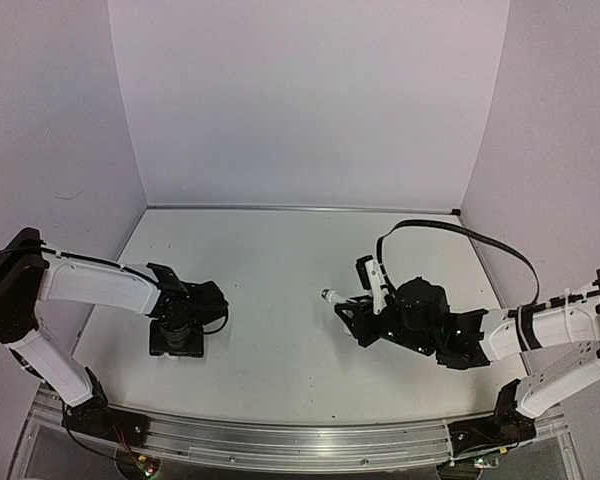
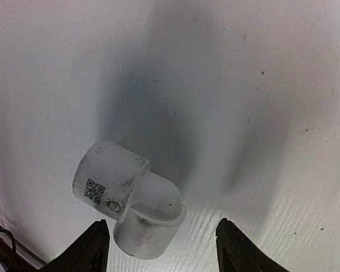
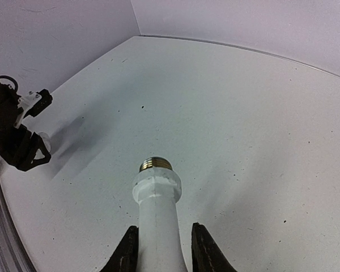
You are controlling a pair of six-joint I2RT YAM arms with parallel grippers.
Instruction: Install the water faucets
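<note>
In the left wrist view the white elbow pipe fitting [image 2: 127,204] lies on the table, a QR sticker on one arm. My left gripper [image 2: 161,248] is open and points down over it. The fitting sits between the fingertips, close to the left fingertip [image 2: 93,249]. In the top view the left gripper [image 1: 180,328] hides the fitting. My right gripper [image 3: 161,255] is shut on the white tap body [image 3: 157,218]. It holds the tap above the table with the brass threaded end [image 3: 156,164] pointing at the left arm. The threaded end also shows in the top view [image 1: 328,295], ahead of the right gripper [image 1: 352,308]. The knob is hidden.
The white table [image 1: 280,260] is walled at the back and both sides. An aluminium rail [image 1: 300,440] runs along the near edge. A black cable [image 1: 460,232] loops above the right arm. The left arm's gripper [image 3: 11,136] shows at the far left of the right wrist view.
</note>
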